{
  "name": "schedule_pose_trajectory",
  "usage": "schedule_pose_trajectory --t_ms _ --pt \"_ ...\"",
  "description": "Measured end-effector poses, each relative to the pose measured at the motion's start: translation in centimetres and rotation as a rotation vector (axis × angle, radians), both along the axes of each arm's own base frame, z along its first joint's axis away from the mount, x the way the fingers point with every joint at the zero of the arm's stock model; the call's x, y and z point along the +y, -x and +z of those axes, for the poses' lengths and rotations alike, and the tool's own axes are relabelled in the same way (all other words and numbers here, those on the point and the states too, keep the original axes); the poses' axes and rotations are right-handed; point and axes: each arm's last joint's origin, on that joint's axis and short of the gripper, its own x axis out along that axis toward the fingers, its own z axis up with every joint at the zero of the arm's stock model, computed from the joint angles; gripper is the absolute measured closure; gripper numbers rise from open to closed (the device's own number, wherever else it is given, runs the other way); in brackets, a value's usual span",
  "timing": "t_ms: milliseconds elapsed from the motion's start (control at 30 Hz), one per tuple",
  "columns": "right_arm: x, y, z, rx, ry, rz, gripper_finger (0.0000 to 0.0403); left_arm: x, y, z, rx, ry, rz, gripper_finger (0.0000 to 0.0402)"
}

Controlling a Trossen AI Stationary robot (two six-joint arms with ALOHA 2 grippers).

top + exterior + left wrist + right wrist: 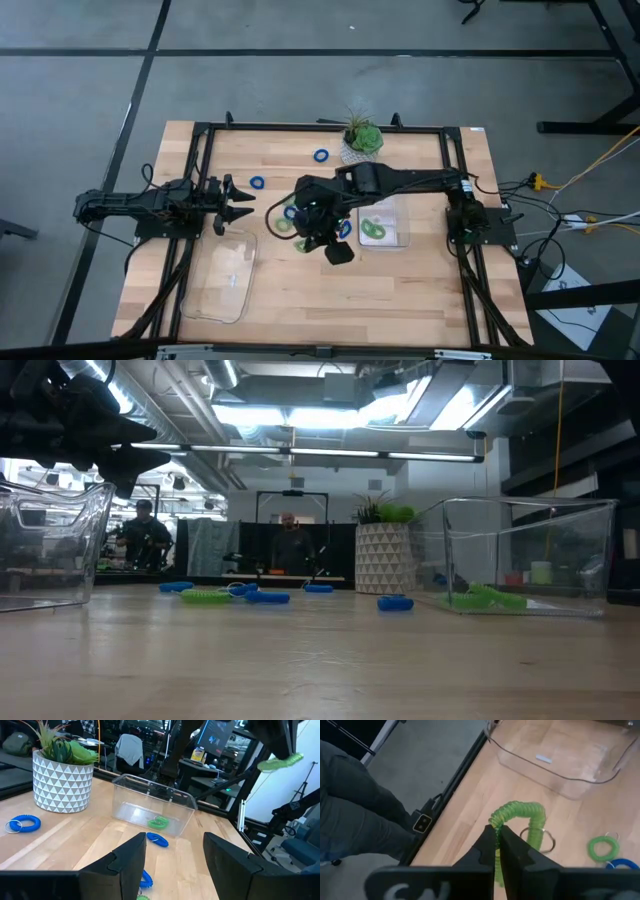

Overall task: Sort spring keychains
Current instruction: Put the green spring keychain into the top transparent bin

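Observation:
My right gripper (310,232) hovers over the table's middle, shut on a light green spring keychain (520,814), which also shows high up as the green keychain (280,762). My left gripper (235,200) waits open at the left, above the table. Blue keychains (320,155) (257,183) (345,228) lie flat on the wood, as do another green keychain (602,847) and a blue one (622,864). The right clear tray (398,208) has green keychains (375,230) on its floor. The left clear tray (225,275) holds none that I can see. My right gripper pinches the green keychain's coil at one end (495,822) between its two fingers, which point down from above. The keychain is lifted clear of the table. Its coil bends out past the fingertips, and its metal ring (544,840) hangs at the other end.
A potted plant in a white patterned pot (362,140) stands at the far edge. A black frame rail (200,190) runs along the table's sides. Bare wood (340,300) lies toward the near edge. People sit in the room beyond the table (290,545).

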Motion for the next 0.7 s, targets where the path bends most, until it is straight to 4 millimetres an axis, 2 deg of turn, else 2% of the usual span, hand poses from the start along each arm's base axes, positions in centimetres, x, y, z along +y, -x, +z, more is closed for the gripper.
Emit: schedule_pose_trajectory --t_ms 367,700 --pt "-0.6 4.1 3.0 0.049 0.017 -0.001 0.0393 0.0 0.0 0.0 0.0 0.0 0.0 0.0208" --pt "-1.4 7.8 4.7 0.124 0.14 -0.072 0.0393 0.0 0.0 0.0 0.0 0.0 0.0 0.0208"
